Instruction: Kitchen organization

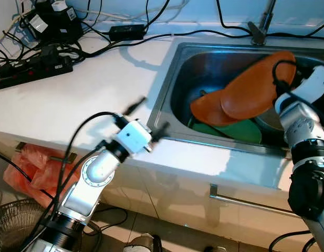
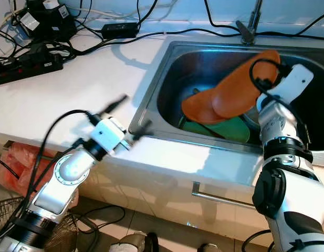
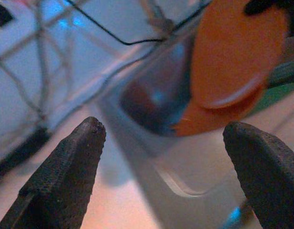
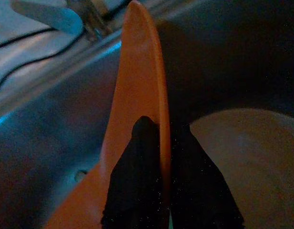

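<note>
Orange plate point(image 1: 256, 86) is clamped by its rim in the right pincer point(image 4: 161, 143), tilted on edge over the sink point(image 1: 175, 68); lift it straight and keep it clear of the faucet point(image 1: 261, 29) beyond the fingers. Left pincer point(image 3: 166, 157) hangs open and empty over the surface point(image 1: 88, 89) at the sink's near corner. Count: two orange plates, the second point(image 1: 206, 110) below the held one, one green plate point(image 1: 240, 130) under both, one pale dish point(image 4: 247, 157) right beside the right pincer.

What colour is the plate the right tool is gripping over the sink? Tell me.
Orange. The plate shows best in the right wrist view, pinched by the right tool.
</note>
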